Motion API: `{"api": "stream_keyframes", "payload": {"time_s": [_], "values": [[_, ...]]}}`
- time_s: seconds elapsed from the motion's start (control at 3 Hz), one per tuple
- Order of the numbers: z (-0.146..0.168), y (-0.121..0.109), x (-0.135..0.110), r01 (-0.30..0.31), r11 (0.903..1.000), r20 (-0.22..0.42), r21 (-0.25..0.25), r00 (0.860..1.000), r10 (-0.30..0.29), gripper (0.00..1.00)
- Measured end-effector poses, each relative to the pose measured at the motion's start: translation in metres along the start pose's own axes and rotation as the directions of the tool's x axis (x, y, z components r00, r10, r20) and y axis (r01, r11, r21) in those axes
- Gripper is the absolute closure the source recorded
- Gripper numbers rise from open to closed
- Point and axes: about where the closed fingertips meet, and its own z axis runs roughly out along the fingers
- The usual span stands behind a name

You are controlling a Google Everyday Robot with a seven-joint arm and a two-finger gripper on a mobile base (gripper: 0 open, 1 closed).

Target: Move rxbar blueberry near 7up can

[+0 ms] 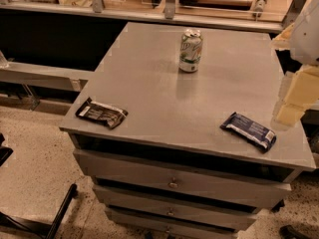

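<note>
The rxbar blueberry [248, 130] is a flat dark blue wrapper with pale lettering, lying at the front right of the grey cabinet top [199, 93]. The 7up can [191, 50] stands upright at the back middle of the top, green and white with a silver lid. My gripper [294, 101] is a pale blocky shape at the right edge of the view, above and just right of the blue bar, not touching it. It holds nothing that I can see.
A black-brown wrapped bar [101, 113] lies at the front left corner of the top. The cabinet has drawers [173, 183] below. A rail and shelving [149, 14] run behind it. Speckled floor lies to the left.
</note>
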Motion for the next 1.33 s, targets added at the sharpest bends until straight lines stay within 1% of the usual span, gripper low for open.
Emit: {"api": "stream_keyframes", "payload": {"time_s": [0.33,0.67,1.0,1.33], "values": [[0.000,0.000,0.000,-0.001,1.0000,-0.001,0.004,1.000,0.001,0.00],[0.026,-0.005,0.016,-0.060,0.9980,-0.040,-0.017,0.997,0.060,0.00],[0.067,-0.002,0.028,-0.117,0.9916,-0.085,-0.056,0.990,0.112,0.00],[0.102,0.004,0.039,-0.158,0.9833,-0.124,-0.091,0.981,0.146,0.00]]}}
